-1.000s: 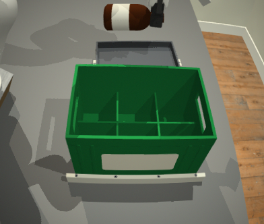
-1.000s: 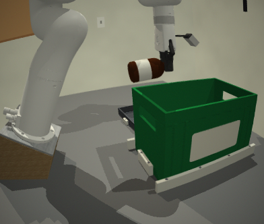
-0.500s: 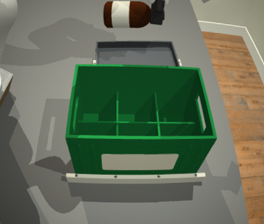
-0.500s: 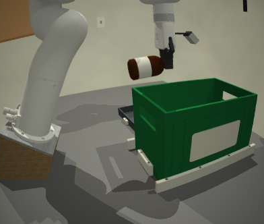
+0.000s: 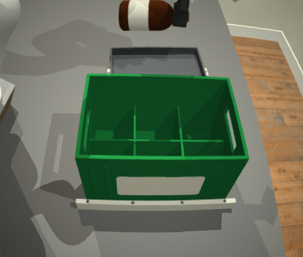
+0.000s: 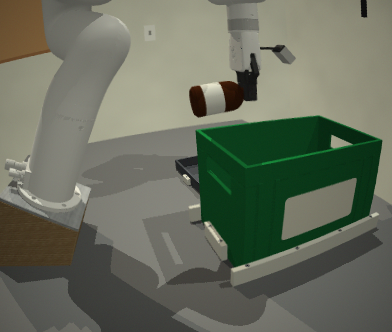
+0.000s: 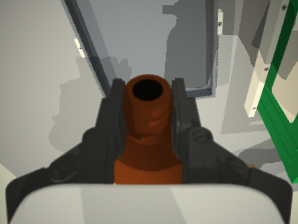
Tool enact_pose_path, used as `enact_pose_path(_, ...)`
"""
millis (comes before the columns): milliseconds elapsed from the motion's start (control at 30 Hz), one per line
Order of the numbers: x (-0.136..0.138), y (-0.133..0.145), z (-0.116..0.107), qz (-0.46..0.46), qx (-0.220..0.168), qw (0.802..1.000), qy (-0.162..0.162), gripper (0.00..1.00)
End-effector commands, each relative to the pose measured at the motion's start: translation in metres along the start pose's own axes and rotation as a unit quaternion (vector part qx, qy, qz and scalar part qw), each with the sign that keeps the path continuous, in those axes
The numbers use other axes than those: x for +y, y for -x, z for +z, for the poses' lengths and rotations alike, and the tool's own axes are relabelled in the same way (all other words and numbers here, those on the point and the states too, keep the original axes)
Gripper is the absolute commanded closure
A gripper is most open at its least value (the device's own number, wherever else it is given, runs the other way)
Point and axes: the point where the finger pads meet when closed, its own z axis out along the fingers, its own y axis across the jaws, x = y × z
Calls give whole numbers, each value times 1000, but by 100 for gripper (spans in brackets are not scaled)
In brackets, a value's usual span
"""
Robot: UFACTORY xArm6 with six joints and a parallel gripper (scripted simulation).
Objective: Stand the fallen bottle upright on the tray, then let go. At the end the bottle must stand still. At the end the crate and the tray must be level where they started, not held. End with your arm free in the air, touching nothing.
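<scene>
Between pincer (image 7: 148, 107) fingers, bottle (image 7: 147, 135) neck, seemingly open-mouthed, wrist-view only.

Glossy brown bottle (image 6: 215, 98) with a matt white label, matt green plastic-looking crate (image 6: 295, 195), wood-grain floor (image 5: 282, 128).
</scene>
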Motion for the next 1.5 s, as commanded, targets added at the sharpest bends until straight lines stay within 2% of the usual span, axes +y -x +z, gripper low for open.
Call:
enact_pose_path(0, -1, -1, -2, 0, 2, 1000, -1, 100)
enact_pose_path(700, -1, -1, -2, 5, 2, 1000, -1, 100)
enact_pose_path(1467, -1, -1, -2, 126, 1, 992, -2, 100)
